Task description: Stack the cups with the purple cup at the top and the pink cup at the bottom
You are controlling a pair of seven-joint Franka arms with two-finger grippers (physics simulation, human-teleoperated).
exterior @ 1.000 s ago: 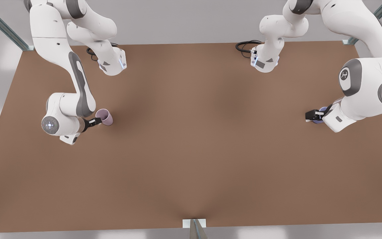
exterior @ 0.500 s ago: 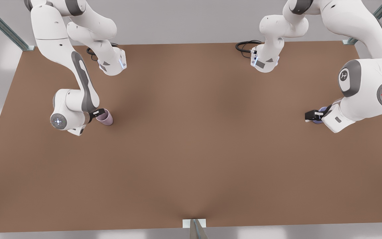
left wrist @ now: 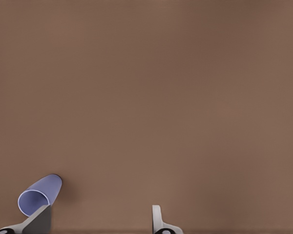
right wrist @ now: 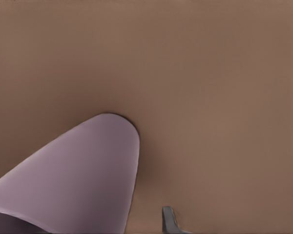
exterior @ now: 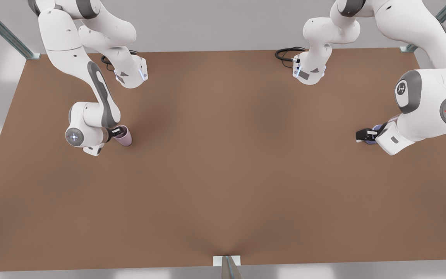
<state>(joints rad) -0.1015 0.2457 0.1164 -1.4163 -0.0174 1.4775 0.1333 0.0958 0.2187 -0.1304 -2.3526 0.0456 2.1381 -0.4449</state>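
The pink cup (exterior: 124, 137) stands on the brown table (exterior: 223, 162) at the front view's left. My right gripper (exterior: 115, 132) is at its rim, fingers spread. In the right wrist view the pink cup (right wrist: 73, 180) looms close, with one finger (right wrist: 170, 222) just beside its wall and the other finger hidden. At the front view's right, the purple cup (exterior: 370, 142) is mostly hidden behind my left gripper (exterior: 364, 135). In the left wrist view the purple cup (left wrist: 39, 195) sits by one finger (left wrist: 39, 220) of the open left gripper (left wrist: 97, 222), outside the gap.
Both arm bases (exterior: 130, 73) (exterior: 309, 71) stand at the far table edge, with a black cable coil (exterior: 287, 53) by each. A metal bracket (exterior: 227, 261) sits at the near edge. Bare tabletop lies between the two cups.
The right arm has swung toward the pink cup, bringing its gripper from beside the cup to the cup's rim. The left arm and the purple cup have hardly moved.
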